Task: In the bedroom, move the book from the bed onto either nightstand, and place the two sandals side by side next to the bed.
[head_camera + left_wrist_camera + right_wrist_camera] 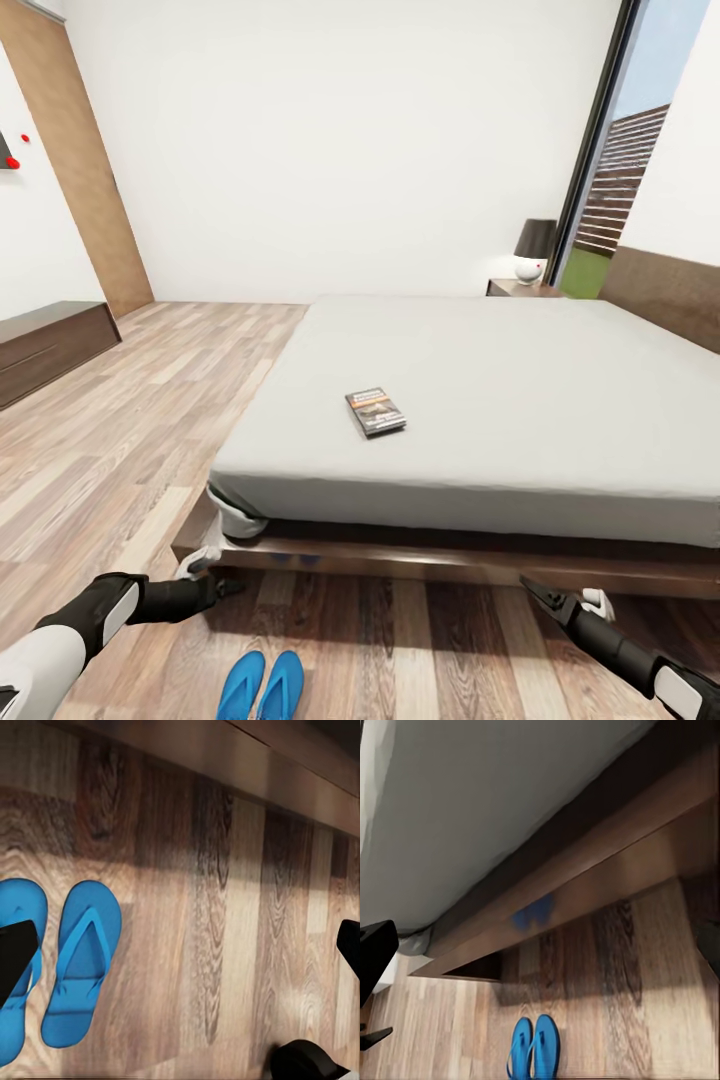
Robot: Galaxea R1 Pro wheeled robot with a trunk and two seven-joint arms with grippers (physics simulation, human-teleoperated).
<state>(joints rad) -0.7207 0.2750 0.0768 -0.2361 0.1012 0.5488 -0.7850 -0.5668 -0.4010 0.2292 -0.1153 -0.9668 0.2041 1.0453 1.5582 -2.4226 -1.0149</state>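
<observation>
The sandals [262, 686] lie paired on the floor at lower centre, beside the bed [480, 400]. The book [375, 411] lies mid-mattress. Both hands, left [222, 588] and right [535, 594], hang released, empty. Judgement: reach in squarely, grip the book's near edge.

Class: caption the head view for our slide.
Book lies on the bed; two sandals sit side by side on the floor.

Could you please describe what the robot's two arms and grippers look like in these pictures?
Both arms have white shell segments that give way to matte black forearm and wrist sections. Each tapers to a slim black gripper, the left gripper and the right gripper, with narrow pointed fingers. No cables or markings are visible.
</observation>
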